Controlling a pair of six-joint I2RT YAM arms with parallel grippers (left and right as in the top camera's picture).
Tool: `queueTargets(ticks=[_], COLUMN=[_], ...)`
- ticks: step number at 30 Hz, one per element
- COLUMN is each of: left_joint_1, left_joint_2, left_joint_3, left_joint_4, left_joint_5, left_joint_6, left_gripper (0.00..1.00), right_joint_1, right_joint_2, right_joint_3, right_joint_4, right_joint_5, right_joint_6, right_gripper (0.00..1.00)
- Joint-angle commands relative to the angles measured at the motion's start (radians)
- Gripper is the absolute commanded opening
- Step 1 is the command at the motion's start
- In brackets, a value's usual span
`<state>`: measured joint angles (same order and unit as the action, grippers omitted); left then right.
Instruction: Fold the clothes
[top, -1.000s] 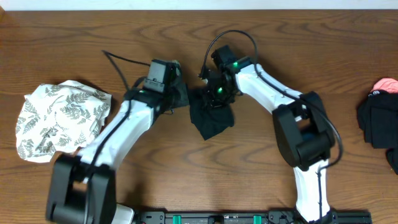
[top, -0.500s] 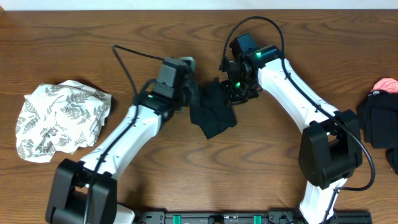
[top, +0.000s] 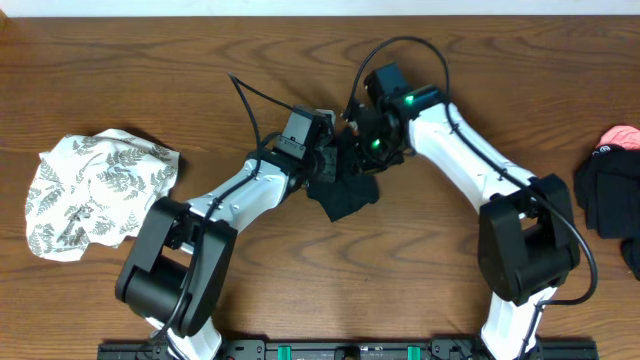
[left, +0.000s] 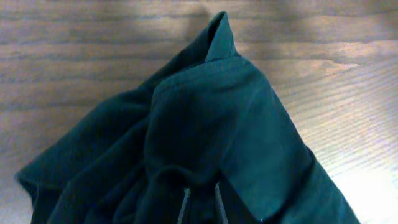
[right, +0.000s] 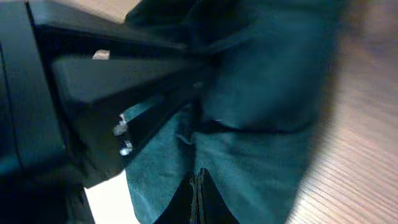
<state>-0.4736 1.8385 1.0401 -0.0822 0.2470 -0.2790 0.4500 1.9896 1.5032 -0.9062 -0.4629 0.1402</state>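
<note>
Left fingers (left: 185, 208) now nearer right fingers (right: 189, 208), black shirt (top: 345, 198) between.

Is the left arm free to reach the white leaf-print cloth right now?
Probably yes: the left gripper is slightly open over the black shirt, not holding it. Nothing lies between it and the white leaf-print cloth.

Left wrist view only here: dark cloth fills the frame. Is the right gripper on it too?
Observer: Yes, the right wrist view shows the right gripper shut on the shirt.
Operator: Where do the arms stand?
Observer: Overhead, both reach inward; the left gripper is slightly open over the shirt, close beside the right one.
Operator: Anything else around?
Observer: A leaf-print cloth lies far left, a dark garment with pink at the far right edge.
</note>
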Motion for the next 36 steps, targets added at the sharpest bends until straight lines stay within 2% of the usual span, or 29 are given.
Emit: queueTargets(ticks=[1, 6, 13, 20, 22, 23, 25, 29, 31, 34, 36], left_joint_1=[0.002, 0.003, 0.031, 0.082, 0.084, 0.084, 0.082, 0.083, 0.088, 0.107, 0.121], left_joint_2=[0.029, 0.034, 0.034, -0.005, -0.047, -0.065, -0.111, -0.2, -0.229, -0.237, -0.23], left_joint_3=[0.0, 0.0, 0.0, 0.001, 0.004, 0.006, 0.008, 0.008, 0.008, 0.008, 0.008], left_joint_4=[0.013, 0.016, 0.016, 0.014, 0.013, 0.013, 0.013, -0.014, -0.048, -0.146, -0.208], left_joint_5=[-0.054, -0.063, -0.08, -0.068, -0.061, -0.053, -0.034, -0.02, -0.024, -0.024, -0.025], left_joint_6=[0.028, 0.028, 0.028, 0.028, 0.028, 0.028, 0.027, 0.023, 0.009, -0.098, -0.149], left_gripper=[0.14, 0.14, 0.14, 0.15, 0.17, 0.22, 0.25, 0.37, 0.39, 0.42, 0.47], right_joint_1=[0.028, 0.032, -0.013, -0.049, -0.056, -0.058, -0.063, -0.064, -0.064, -0.066, -0.067], right_joint_2=[0.01, 0.01, 0.01, 0.0, -0.024, -0.037, -0.082, -0.179, -0.219, -0.241, -0.24], right_joint_3=[-0.07, -0.151, -0.193, -0.192, -0.191, -0.19, -0.185, -0.18, -0.18, -0.18, -0.18], right_joint_4=[0.035, 0.055, -0.041, -0.042, -0.036, -0.034, -0.024, 0.014, 0.04, 0.064, 0.077], right_joint_5=[-0.046, -0.021, 0.131, 0.114, 0.074, 0.063, 0.037, 0.029, 0.046, 0.065, 0.071], right_joint_6=[0.048, 0.076, 0.108, 0.066, 0.02, 0.01, -0.021, -0.029, -0.029, -0.029, -0.029], right_gripper=[0.01, 0.01, 0.02, 0.01, 0.02, 0.01, 0.02, 0.01, 0.01, 0.02, 0.11])
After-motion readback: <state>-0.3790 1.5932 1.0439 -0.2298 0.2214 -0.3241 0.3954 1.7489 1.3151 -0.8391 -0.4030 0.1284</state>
